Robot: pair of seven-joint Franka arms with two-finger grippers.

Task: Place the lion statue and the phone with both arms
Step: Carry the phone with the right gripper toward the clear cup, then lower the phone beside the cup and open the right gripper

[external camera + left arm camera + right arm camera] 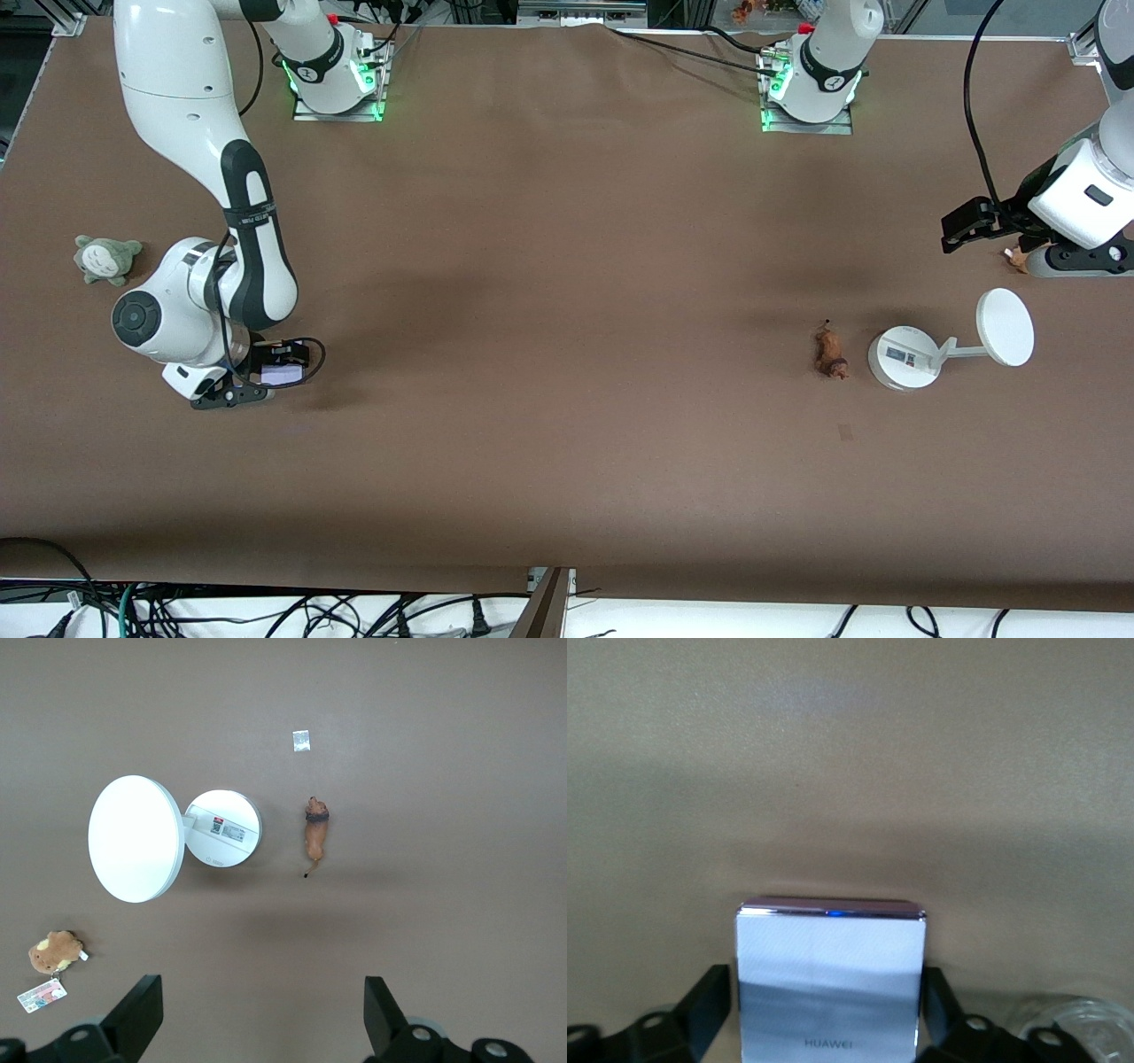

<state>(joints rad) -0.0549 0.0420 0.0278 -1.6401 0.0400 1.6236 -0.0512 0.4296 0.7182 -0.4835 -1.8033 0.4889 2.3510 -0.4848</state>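
The right claw (266, 377) is low at the right arm's end of the counter (567, 266) and is releasing the phone (831, 979) between its fingers; the phone's far edge seems near the surface. The lion statue (831, 352) lies free on the counter, with the white stand (904, 357) just beside it at about 3 o'clock in the front view. The left claw (261, 1019) hangs released, high over the left arm's end, with a small brown plush (55, 950) below it. I judge the phone step is in hand; next the left claw must come down over the lion, and avoid the stand.
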